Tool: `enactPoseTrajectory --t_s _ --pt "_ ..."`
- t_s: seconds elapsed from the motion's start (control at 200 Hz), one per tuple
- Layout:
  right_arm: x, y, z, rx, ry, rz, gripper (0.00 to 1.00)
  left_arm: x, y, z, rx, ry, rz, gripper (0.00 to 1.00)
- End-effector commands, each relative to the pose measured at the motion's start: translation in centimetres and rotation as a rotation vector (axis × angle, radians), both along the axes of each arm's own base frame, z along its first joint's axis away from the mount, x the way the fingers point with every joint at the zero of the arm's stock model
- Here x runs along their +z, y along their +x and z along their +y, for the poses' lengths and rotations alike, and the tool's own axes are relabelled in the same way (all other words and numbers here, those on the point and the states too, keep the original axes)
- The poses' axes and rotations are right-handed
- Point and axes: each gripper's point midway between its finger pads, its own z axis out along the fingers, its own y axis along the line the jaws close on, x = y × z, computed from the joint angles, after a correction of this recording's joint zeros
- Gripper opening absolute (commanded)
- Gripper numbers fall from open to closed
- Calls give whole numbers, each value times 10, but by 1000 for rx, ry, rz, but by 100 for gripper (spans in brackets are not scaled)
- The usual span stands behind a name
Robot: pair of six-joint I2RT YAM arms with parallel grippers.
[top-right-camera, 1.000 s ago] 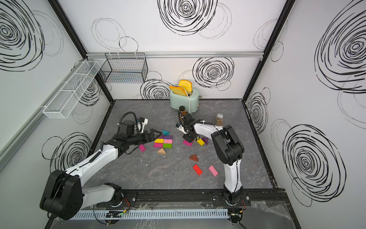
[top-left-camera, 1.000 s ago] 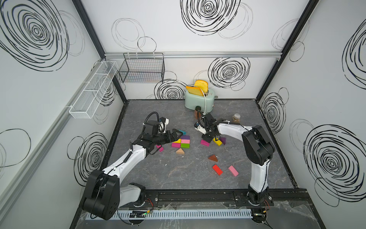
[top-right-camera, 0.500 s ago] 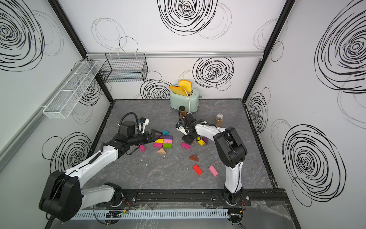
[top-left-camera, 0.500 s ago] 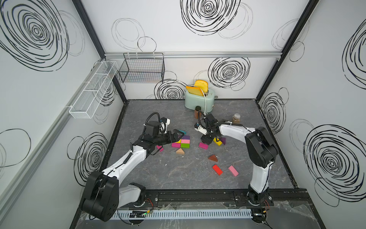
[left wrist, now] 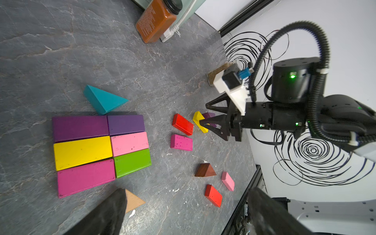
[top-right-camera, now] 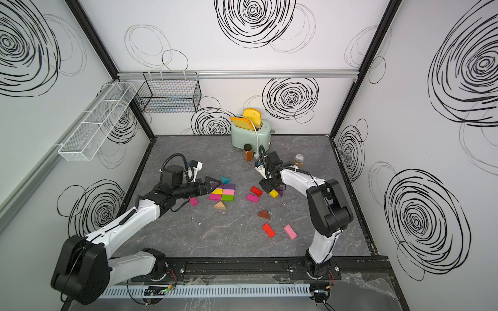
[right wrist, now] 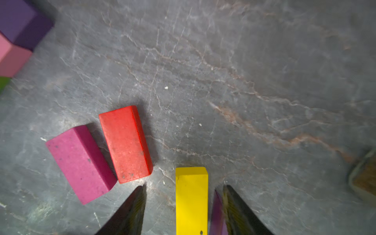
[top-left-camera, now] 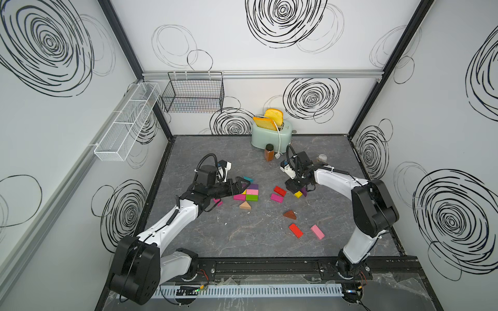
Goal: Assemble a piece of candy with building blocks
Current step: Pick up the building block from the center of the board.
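Stretching left arm (top-left-camera: 177, 215) low, left gripper (top-left-camera: 240, 185) spread wide at 9 o'clock of six flat painted bricks (top-left-camera: 252, 192) in a rectangle; bending right arm (top-left-camera: 336, 180) down, right gripper (right wrist: 185, 186) parted astride smooth yellow brick (right wrist: 191, 203), purple wedge (right wrist: 216, 213) at its 3 o'clock.

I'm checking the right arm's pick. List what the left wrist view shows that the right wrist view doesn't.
Left wrist only: the teal wedge, the brown jar, and the right gripper from outside, jaws apart. Right wrist only: bare floor between the yellow brick and one fingertip. Both: that yellow brick, the red brick, the magenta brick.
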Motion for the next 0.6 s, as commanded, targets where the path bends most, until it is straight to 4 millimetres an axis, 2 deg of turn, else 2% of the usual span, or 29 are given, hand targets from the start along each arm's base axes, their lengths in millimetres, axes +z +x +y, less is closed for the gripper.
enactPoseTrajectory --t_s 0.0,0.29,0.45,0.535,0.59 --pt "-6 -8 -8 -5 -34 47 62 6 -2 -4 -16 -16 -27 98" --pt "-26 -9 -24 -28 -99 86 61 4 0 -4 -18 -14 -25 98" --pt "-32 -11 -26 -25 -102 102 60 4 1 -4 -16 -14 -27 98" --pt "-34 -12 -27 -18 -109 108 57 3 2 -3 -12 -13 -25 98" --pt "-34 -12 -26 -14 -106 108 51 1 2 -2 -8 -11 -21 98"
